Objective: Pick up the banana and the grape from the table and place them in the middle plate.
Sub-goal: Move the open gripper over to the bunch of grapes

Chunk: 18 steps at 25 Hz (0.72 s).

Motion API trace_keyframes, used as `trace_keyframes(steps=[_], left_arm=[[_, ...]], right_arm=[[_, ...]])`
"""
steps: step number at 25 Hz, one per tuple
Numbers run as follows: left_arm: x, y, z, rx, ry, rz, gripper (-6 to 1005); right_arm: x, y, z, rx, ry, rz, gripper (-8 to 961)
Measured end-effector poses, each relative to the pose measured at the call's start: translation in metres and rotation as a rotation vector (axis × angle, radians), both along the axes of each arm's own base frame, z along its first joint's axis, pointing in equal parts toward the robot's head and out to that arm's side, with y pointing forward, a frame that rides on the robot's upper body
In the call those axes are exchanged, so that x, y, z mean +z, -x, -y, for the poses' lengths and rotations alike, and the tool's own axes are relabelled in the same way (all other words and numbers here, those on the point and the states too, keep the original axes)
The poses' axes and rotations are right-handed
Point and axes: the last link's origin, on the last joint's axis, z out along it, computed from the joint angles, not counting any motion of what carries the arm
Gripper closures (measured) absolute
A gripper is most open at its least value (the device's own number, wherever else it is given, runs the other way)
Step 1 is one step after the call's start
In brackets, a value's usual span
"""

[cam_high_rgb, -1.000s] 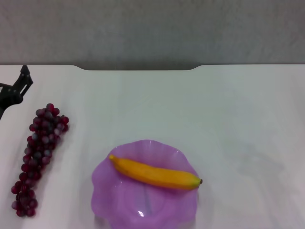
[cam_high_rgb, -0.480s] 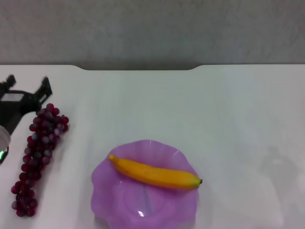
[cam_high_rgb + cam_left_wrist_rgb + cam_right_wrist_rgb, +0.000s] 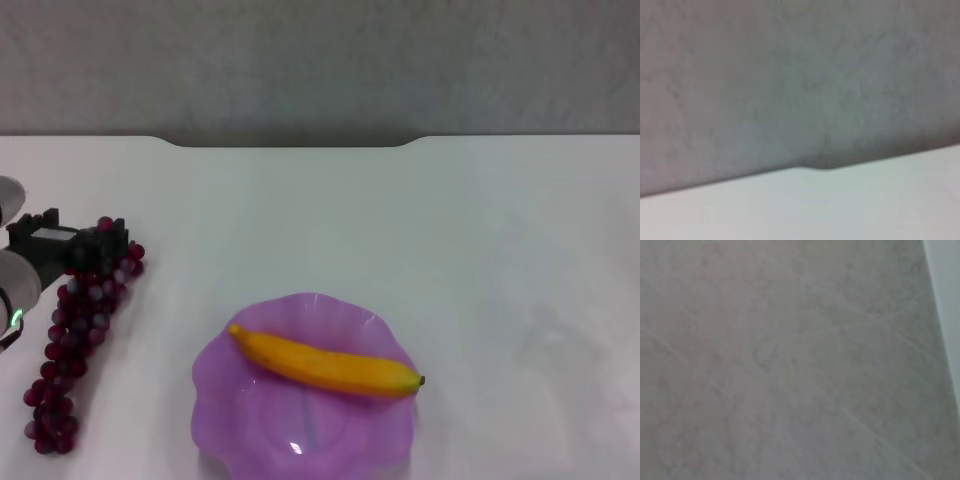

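Note:
The yellow banana (image 3: 325, 365) lies across the purple scalloped plate (image 3: 250, 420) at the front middle of the white table (image 3: 400, 230). The long bunch of dark red grapes (image 3: 75, 330) lies on the table at the left, apart from the plate. My left gripper (image 3: 82, 240) is open, directly over the far end of the bunch, with one black finger over the grapes and the other to their left. Whether it touches the grapes I cannot tell. The left wrist view shows mostly grey wall, with the table's notched far edge (image 3: 825, 167) below it. My right gripper is out of view.
A grey wall (image 3: 320, 60) stands behind the table's notched far edge. The right wrist view shows grey surface and a thin strip of table edge (image 3: 947, 300). A faint shadow lies on the table at the right (image 3: 560, 350).
My left gripper has moved from the far left edge forward and rightward, coming down over the far end of the grape bunch. The banana, plate and grapes have not moved.

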Motion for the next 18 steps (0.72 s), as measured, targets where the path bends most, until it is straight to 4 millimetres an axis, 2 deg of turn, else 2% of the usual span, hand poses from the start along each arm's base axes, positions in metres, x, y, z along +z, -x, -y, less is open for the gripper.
trace_keyframes(steps=[10, 18], left_arm=[[-0.009, 0.022, -0.001, 0.093, 0.063, -0.024, 182], [-0.022, 0.03, -0.004, 0.131, 0.118, -0.047, 195]], right_arm=[[-0.001, 0.005, 0.002, 0.038, 0.011, -0.015, 939], [-0.001, 0.01, 0.002, 0.074, 0.017, -0.018, 939]])
